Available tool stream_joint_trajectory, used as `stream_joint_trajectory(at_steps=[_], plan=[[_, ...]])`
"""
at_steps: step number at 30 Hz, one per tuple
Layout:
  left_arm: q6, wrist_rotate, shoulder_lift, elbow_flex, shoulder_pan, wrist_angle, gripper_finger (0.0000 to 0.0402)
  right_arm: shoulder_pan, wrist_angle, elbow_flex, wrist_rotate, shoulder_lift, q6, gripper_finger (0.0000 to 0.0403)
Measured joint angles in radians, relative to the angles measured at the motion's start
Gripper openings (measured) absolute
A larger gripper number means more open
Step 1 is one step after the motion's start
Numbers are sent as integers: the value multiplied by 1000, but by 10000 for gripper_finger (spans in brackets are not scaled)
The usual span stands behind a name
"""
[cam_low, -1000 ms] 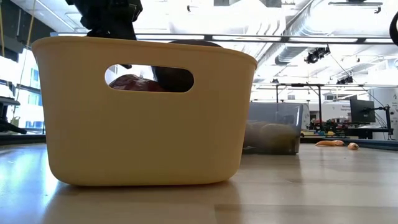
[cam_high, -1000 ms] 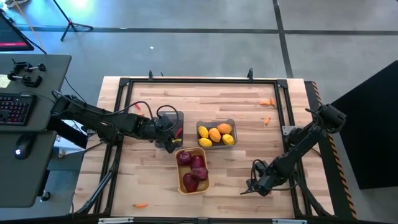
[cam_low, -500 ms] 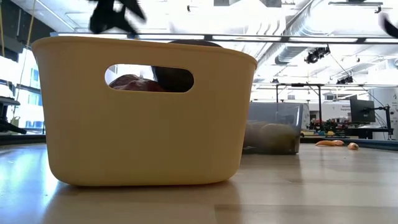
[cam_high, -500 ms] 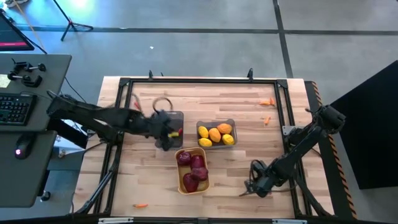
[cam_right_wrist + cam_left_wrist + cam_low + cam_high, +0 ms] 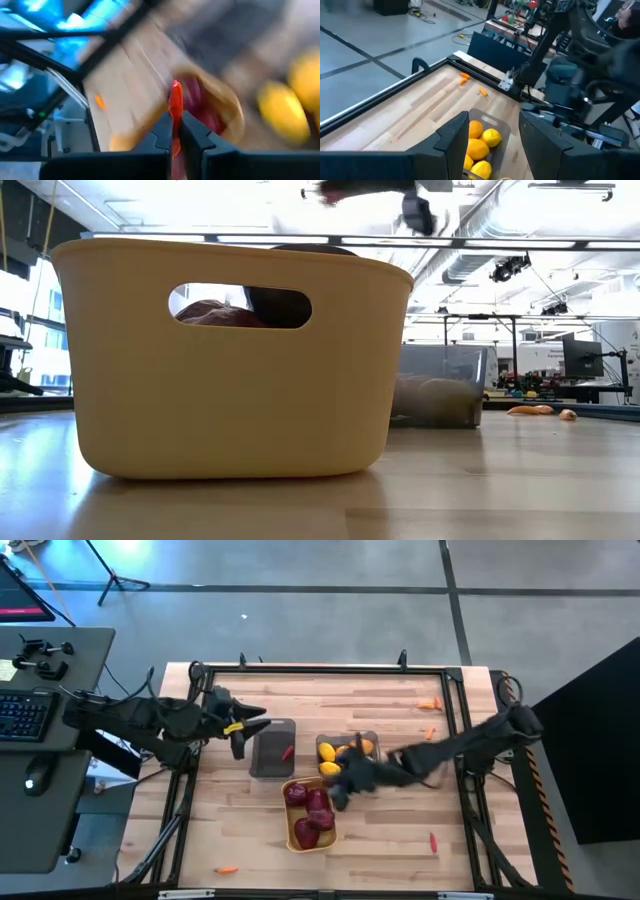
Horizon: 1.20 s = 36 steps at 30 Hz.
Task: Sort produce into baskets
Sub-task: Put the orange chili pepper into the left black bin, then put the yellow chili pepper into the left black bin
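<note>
A yellow-orange basket (image 5: 308,814) holds dark red round produce. A grey basket (image 5: 349,753) holds yellow and orange oval produce. A dark grey basket (image 5: 271,748) holds one thin red piece (image 5: 287,752). My right gripper (image 5: 343,786) reaches over the table's middle, between the yellow-orange basket and the grey basket. It is shut on a thin orange-red carrot-like piece (image 5: 175,102). My left gripper (image 5: 250,732) is open and empty, left of the dark grey basket; its fingers stand wide apart in the left wrist view (image 5: 492,127). My right gripper pinches the carrot-like piece between its two fingertips (image 5: 164,127), at the piece's lower part (image 5: 175,114). The rest of the piece sticks out past the fingertips, in line with the fingers. It is lifted clear of the table and the baskets.
Loose carrot-like pieces lie on the table at the far right (image 5: 429,703) (image 5: 430,733), near right (image 5: 433,840) and near left (image 5: 227,869). A black frame (image 5: 320,669) runs around the table. In the low view the yellow-orange basket (image 5: 230,360) fills the foreground.
My right gripper has swung fast from the table's near right toward the baskets at the middle, carrying the carrot-like piece. My left gripper has risen from the near end of the dark grey basket and drawn back toward the table's left and far edge.
</note>
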Motion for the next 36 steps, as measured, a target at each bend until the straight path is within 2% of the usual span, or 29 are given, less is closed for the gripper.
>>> stream_joint_trajectory(at_steps=[4, 8, 11, 14, 16, 20, 25, 29, 33, 36], plan=[[-3, 0, 17, 0, -5, -8, 158, -111, 206, 58, -102, 127, -221, 3], [-19, 2, 29, -1, -5, -9, 158, -184, 324, 134, -118, 251, -360, 17], [-38, 1, 29, -1, -5, -4, 158, -231, 328, 207, -126, 337, -378, 30], [-55, -3, 28, -1, -5, 2, 158, -272, 306, 271, -227, 415, -347, 51], [-63, -1, 27, -1, -5, 10, 158, -288, 286, 315, -290, 455, -327, 75], [-79, 3, 27, -1, -5, 8, 158, -299, 244, 380, -282, 509, -373, 142], [-79, 19, 18, -1, -5, 7, 158, -332, 85, 437, -321, 495, -411, 222], [-45, 36, -12, -1, -5, 0, 158, -350, -105, 446, -309, 424, -487, 239], [-20, 38, -45, -1, -5, -16, 158, -342, -342, 412, -168, 315, -536, 240], [-9, 38, -59, -1, -5, -22, 158, -334, -432, 272, -63, 188, -469, 240]])
